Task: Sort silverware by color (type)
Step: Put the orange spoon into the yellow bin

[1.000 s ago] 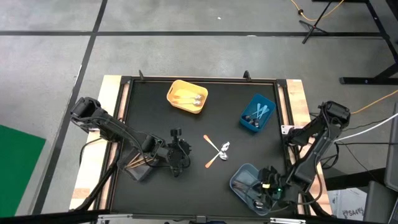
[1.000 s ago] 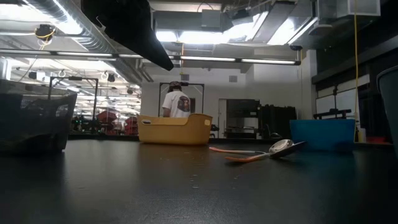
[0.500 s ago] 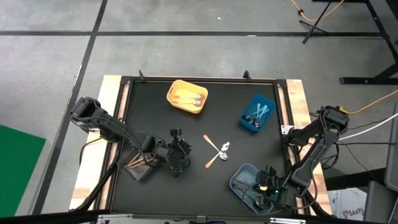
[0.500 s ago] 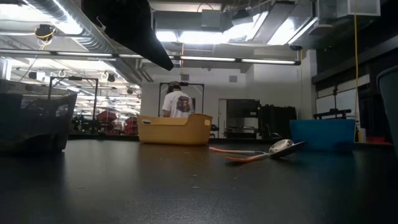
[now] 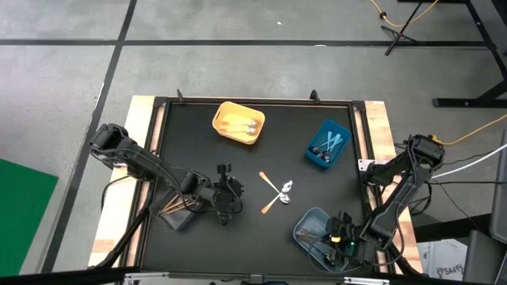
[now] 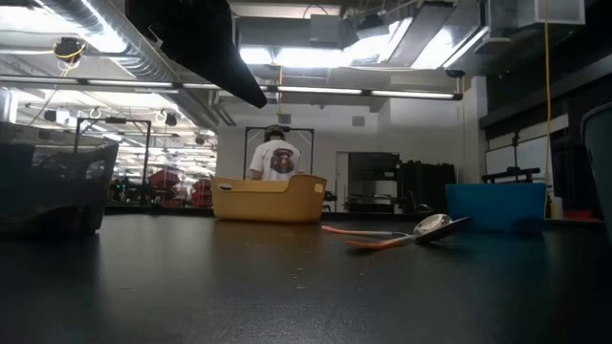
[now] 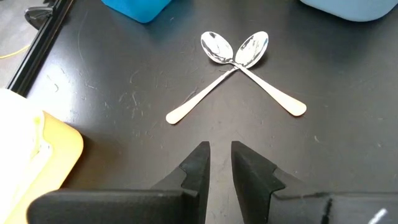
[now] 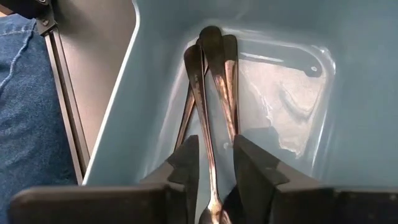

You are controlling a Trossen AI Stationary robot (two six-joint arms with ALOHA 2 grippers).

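Two orange-handled spoons (image 5: pixel 277 192) lie crossed on the black table's middle, bowls touching, also in the left wrist view (image 7: pixel 236 71) and the low view (image 6: pixel 411 232). My left gripper (image 5: pixel 230 198) hovers left of them, its fingers (image 7: pixel 219 158) a narrow gap apart, holding nothing. My right gripper (image 5: pixel 337 237) is down inside the grey-blue bin (image 5: pixel 310 229), narrowly open (image 8: pixel 216 162). Several dark metal spoons (image 8: pixel 211 81) lie on that bin's floor, bowls toward my gripper. One handle (image 8: pixel 210 168) runs between the fingers with space on both sides.
A yellow bin (image 5: pixel 238 123) with spoons stands at the far side, just left of centre. A blue bin (image 5: pixel 328 143) with light-blue-handled utensils stands at the far right. A clear bin (image 5: pixel 176 210) with bronze utensils sits beside the left arm. A person (image 6: pixel 277 158) stands in the room behind.
My right arm has shifted slightly toward the table's near edge, its gripper staying in the grey-blue bin. The spoons on the table and my left arm have kept still. The person in the background has turned around.
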